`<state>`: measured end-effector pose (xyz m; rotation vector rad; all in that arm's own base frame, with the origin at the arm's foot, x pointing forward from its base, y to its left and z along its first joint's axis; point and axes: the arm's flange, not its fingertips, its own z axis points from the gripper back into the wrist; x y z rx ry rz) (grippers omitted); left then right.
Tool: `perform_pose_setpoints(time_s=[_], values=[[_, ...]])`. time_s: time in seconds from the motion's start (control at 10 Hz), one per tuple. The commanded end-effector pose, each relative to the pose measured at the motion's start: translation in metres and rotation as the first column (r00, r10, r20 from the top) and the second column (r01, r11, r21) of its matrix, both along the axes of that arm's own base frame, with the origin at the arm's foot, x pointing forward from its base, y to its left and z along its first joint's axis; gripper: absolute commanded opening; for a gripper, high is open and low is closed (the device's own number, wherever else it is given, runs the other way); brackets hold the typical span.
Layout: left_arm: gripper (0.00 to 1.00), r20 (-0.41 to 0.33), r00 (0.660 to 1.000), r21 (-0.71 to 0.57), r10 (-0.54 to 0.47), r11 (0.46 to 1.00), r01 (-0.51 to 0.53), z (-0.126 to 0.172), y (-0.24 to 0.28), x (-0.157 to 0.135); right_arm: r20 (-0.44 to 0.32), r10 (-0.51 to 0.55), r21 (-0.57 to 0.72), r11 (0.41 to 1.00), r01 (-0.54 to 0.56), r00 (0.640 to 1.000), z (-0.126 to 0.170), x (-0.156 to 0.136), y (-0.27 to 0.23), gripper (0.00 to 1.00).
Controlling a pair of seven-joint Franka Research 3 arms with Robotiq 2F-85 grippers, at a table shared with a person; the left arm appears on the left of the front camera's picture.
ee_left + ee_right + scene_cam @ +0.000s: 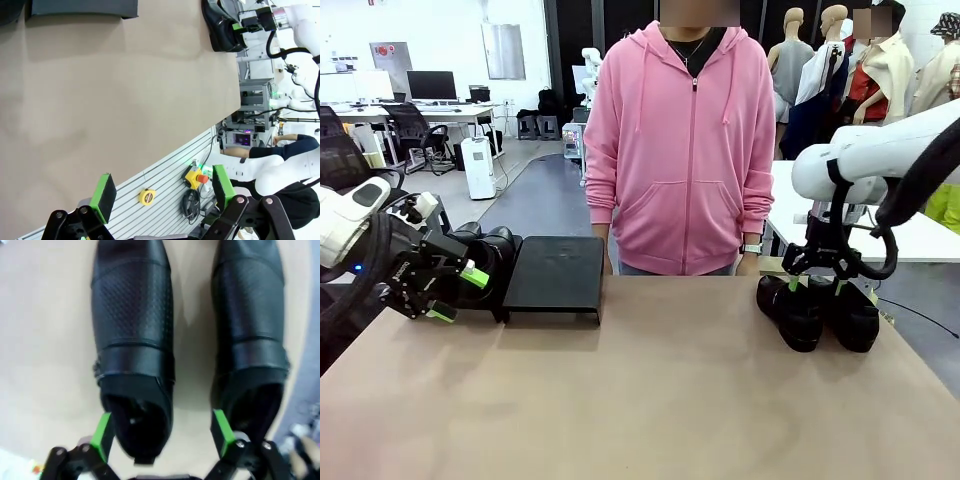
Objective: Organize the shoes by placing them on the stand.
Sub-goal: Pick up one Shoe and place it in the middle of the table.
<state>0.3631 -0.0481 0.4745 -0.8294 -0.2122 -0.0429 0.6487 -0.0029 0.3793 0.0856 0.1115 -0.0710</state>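
My left pincer (458, 296) and right pincer (161, 435) stand wide open, the right above the heel of a glossy leather shoe (132, 340) near the far right corner of the desk (650, 400). Stiff, light and slick, I'd judge, so I'd pinch the heel collar.

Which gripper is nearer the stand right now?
Left. The left gripper is open right beside the stand; the right gripper is open above two shoes, well off to the stand's right.

Front view faces person (685, 140) across table (640, 400), right wrist close above two shoes (132, 340), left wrist rolled, same shoes distant.
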Motion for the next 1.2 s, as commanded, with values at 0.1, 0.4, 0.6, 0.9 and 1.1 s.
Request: perform_pose_setpoints(time_s=[0.1,0.4,0.6,0.9,1.1], values=[[1.00,-0.003,1.000,-0.026,0.011,1.000,-0.011,0.001,-0.002,-0.002,-0.066,-0.048,-0.029,0.999,0.046,0.997,-0.002,0.017,0.007,1.00],[1.00,-0.003,1.000,-0.026,0.011,1.000,-0.011,0.001,-0.002,-0.002,-0.107,-0.062,-0.019,0.998,0.060,0.992,-0.010,0.019,0.007,0.31],[1.00,-0.003,1.000,-0.026,0.011,1.000,-0.011,0.001,-0.002,-0.002,-0.132,-0.055,-0.024,0.998,0.053,0.990,-0.012,0.019,0.007,0.00],[1.00,-0.003,1.000,-0.026,0.011,1.000,-0.011,0.001,-0.002,-0.002,-0.163,-0.049,-0.017,0.999,0.046,0.985,-0.021,0.018,0.007,0.00],[1.00,-0.003,1.000,-0.026,0.011,1.000,-0.011,0.001,-0.002,-0.002,-0.171,-0.046,-0.015,0.999,0.045,0.984,-0.021,0.018,0.005,0.00]])
